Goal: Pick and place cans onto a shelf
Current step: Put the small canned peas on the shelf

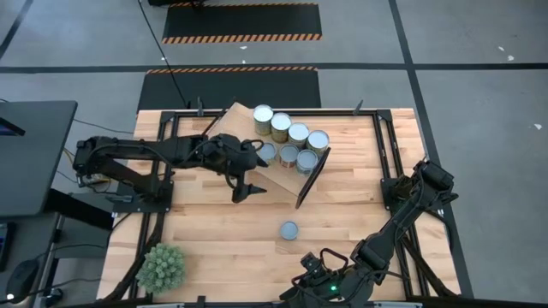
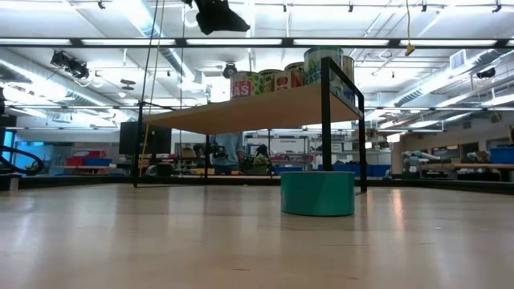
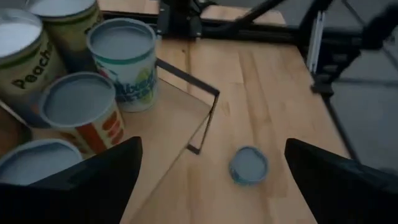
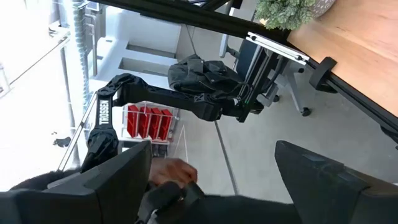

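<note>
Seven cans (image 1: 289, 141) on shelf (image 1: 291, 175), one can (image 1: 288, 229) on table (image 1: 223, 231)

Pale matt wood shelf (image 1: 257, 141), dull metal-topped cans (image 1: 289, 133)

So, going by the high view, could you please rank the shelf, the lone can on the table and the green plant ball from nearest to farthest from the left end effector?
1. The shelf: right beside the left end effector, which hangs open at its near edge.
2. The lone can: on the bare tabletop, toward the table's front and near the middle from side to side.
3. The green plant ball: at the front left corner, farthest.
</note>
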